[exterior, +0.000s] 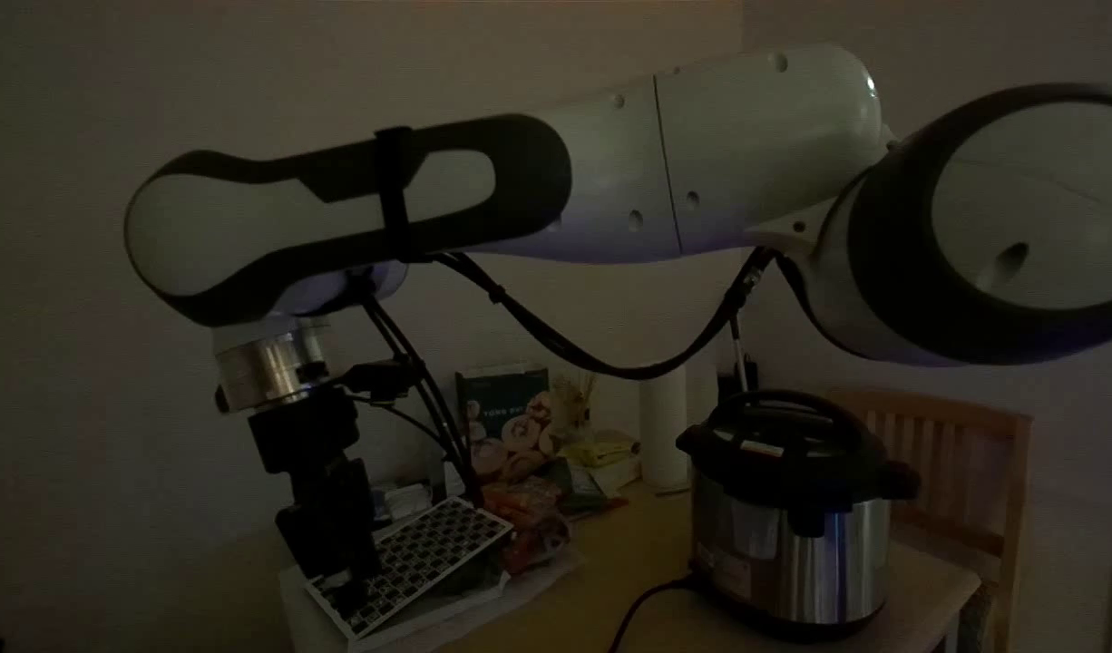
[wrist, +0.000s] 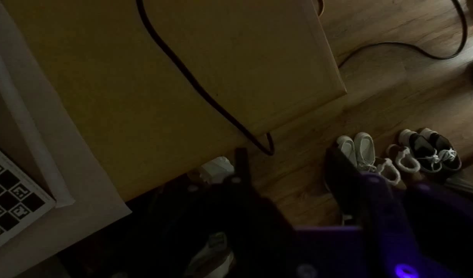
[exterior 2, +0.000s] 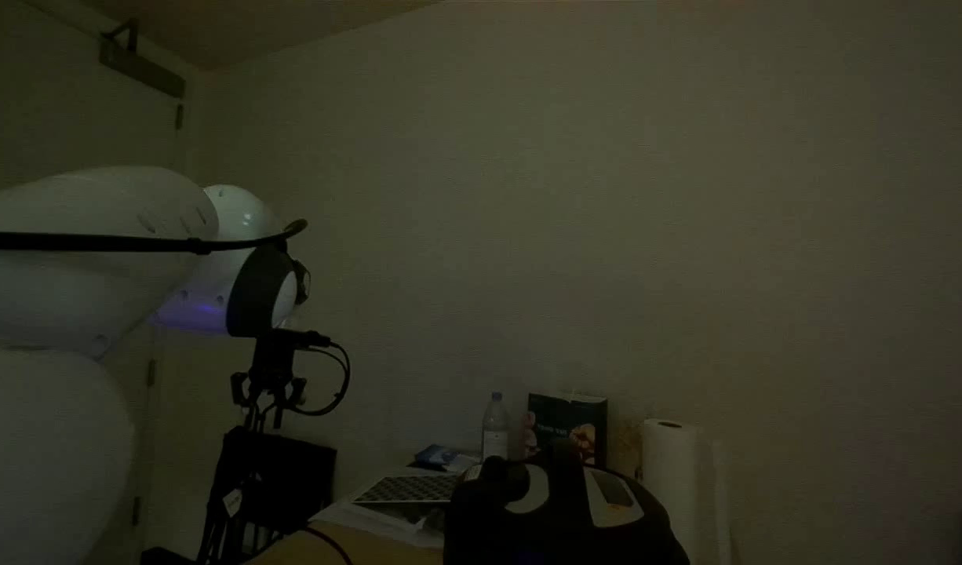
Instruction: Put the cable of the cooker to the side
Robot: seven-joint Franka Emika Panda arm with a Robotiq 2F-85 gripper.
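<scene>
- Smooth yellowish tabletop (wrist: 240, 58)
- Thin black cable (wrist: 200, 91) curving over its edge
- Shiny steel cylindrical cooker (exterior: 792, 558), black domed lid (exterior: 778, 467)
- Gripper (wrist: 286, 152) half open, empty

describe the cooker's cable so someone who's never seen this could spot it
On the yellowish table stands a steel cooker with a black lid. A thin black cable leaves the cooker low down, running across the table and over the edge. Unlike the cords looped beneath the robot arm, it joins the cooker.
</scene>
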